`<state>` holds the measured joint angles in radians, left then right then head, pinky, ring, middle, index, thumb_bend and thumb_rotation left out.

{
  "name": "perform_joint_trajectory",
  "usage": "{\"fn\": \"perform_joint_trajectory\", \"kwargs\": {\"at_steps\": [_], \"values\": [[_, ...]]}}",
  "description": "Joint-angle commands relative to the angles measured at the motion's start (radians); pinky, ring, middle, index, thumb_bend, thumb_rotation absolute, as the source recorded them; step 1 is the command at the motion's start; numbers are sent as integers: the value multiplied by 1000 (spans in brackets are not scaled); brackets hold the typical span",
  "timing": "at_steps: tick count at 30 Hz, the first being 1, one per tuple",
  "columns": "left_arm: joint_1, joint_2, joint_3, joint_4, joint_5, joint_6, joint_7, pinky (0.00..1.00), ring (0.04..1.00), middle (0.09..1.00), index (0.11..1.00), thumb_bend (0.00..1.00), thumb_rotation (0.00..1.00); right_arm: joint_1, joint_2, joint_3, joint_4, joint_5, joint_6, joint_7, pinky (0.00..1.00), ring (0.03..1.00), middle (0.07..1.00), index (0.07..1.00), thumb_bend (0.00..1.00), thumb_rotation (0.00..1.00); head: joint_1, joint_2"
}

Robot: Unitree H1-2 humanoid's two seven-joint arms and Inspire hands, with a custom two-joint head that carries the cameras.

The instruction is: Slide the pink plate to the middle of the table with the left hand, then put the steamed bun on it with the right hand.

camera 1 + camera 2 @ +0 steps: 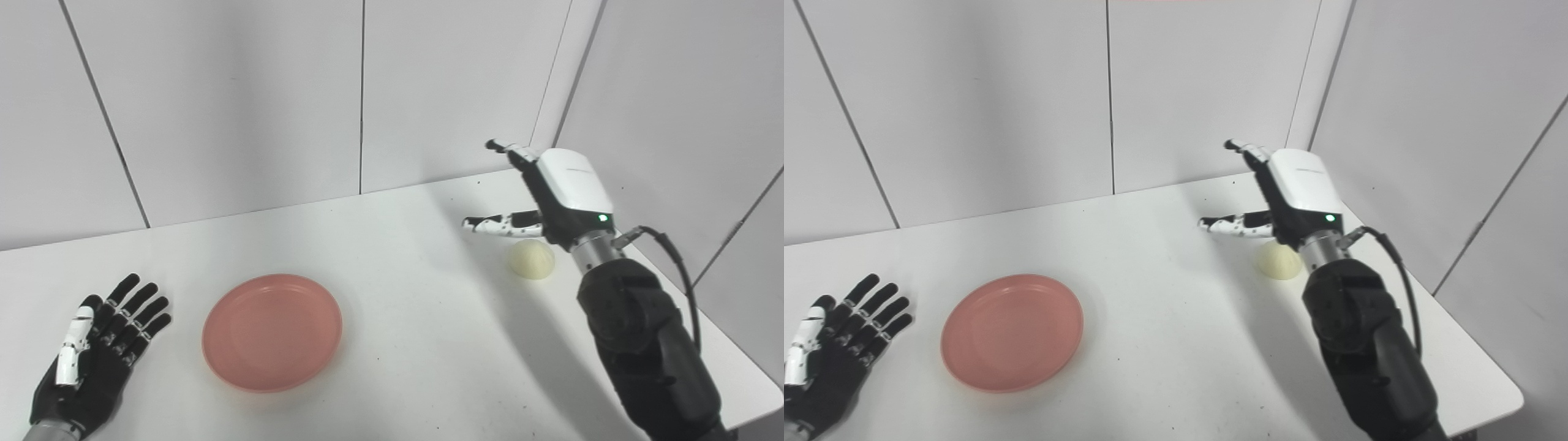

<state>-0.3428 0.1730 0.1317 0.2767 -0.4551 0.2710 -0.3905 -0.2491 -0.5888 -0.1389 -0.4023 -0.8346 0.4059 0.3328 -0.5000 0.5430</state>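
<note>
So the round, shallow pink plastic plate (272, 331) sits on the white table (404, 343), left of centre, nothing on it. The left hand (92, 355) lies flat on the table near the plate's left side, palm up, fingers spread, not touching the plate and holding nothing. Over on the right, the right hand (542, 199) hangs just above the pale, round steamed bun (531, 258), fingers and thumb wide apart, nothing gripped yet. The bun is on the table near the right edge, well apart from the plate. Looks to me like the bun pickup is the step underway. Next move probably needs the hand lowered around the bun and closed gently, since it likely squishes easily.
</note>
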Motion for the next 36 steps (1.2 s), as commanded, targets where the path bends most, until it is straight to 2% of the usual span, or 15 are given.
{"fn": "perform_joint_trajectory", "kwargs": {"at_steps": [1,5,12,17,20,23,26,31,36], "values": [[43,19,-3,70,28,34,21,874,864,883,884,449,905,-8,-49,-28,16,-5,21,-2,678,807,819,815,971,463,-6,-3],[37,26,-7,90,30,20,18,860,856,878,879,454,900,-1,-78,-35,77,7,17,-1,688,819,816,810,960,448,-8,0],[27,34,-2,118,25,16,14,855,850,871,875,450,893,11,-109,-32,166,27,-5,-27,706,833,810,806,969,499,-20,-2],[31,39,-4,110,30,15,14,849,850,872,874,460,886,3,-127,-36,256,87,-15,-37,776,877,850,825,999,589,-24,4],[30,44,-6,116,30,12,9,858,857,877,879,457,898,-8,-138,-29,306,110,-19,-48,718,844,839,820,1000,612,-26,6],[28,47,-6,124,31,3,3,857,858,878,881,457,902,-22,-130,-17,327,123,-1,-53,701,836,828,812,1000,608,-29,8],[28,48,-5,122,28,6,4,839,845,868,869,464,876,-32,-124,-9,348,135,4,-60,658,816,822,811,1000,547,-28,10],[27,51,-2,126,26,8,2,829,839,862,863,464,870,-46,-125,26,381,141,-6,-74,599,746,779,820,959,526,-35,18],[30,55,-6,119,34,4,3,836,843,864,866,470,872,-58,-130,51,421,159,-29,-93,578,725,748,817,922,484,-36,22]]}}
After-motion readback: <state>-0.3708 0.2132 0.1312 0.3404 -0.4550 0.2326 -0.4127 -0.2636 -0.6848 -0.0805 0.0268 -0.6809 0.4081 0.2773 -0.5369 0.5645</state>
